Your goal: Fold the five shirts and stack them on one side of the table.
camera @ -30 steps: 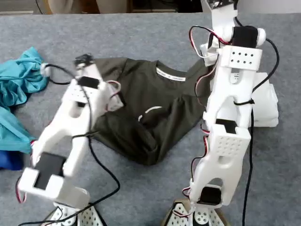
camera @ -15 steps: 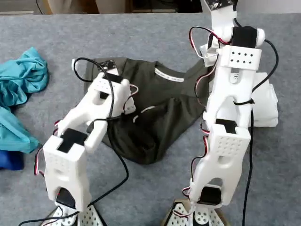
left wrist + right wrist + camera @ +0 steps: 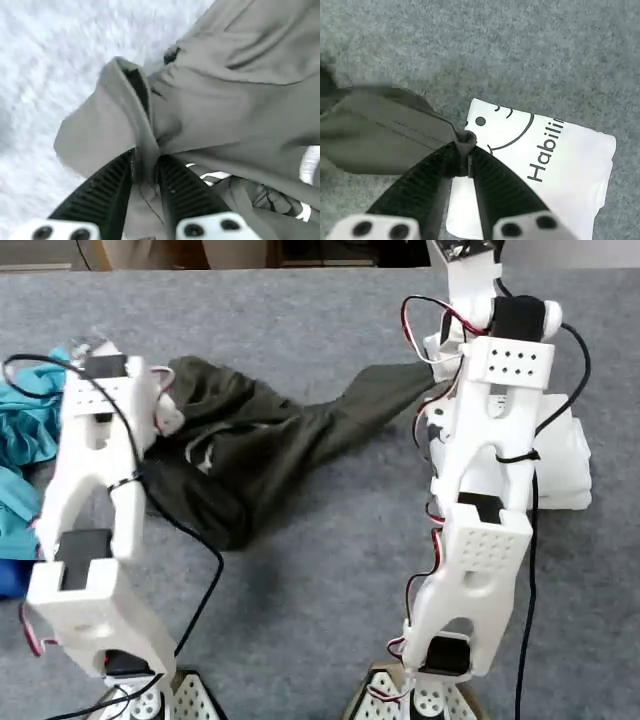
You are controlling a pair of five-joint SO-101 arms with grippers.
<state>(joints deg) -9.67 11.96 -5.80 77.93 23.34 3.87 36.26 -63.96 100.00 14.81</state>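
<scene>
A dark olive shirt [image 3: 250, 445] is pulled into a bunched band across the grey table, held at both ends. My left gripper [image 3: 145, 159] is shut on a fold of its fabric [image 3: 125, 120]; from above it sits at the shirt's left end [image 3: 168, 415], beside the teal shirts [image 3: 25, 435]. My right gripper [image 3: 463, 152] is shut on the olive shirt's other edge [image 3: 385, 135], just above the corner of a folded white shirt [image 3: 535, 170]. That white shirt [image 3: 568, 465] lies at the table's right side, partly behind the right arm [image 3: 495, 440].
Crumpled teal shirts lie heaped at the left edge, with a blue cloth [image 3: 10, 580] below them. Bare grey table [image 3: 320, 580] spans the front middle between the two arm bases. The back of the table [image 3: 280, 310] is open carpet.
The left arm has swung left toward the teal shirts, dragging its end of the olive shirt along. The shirt went from lying spread to stretched and bunched. The right arm has kept still.
</scene>
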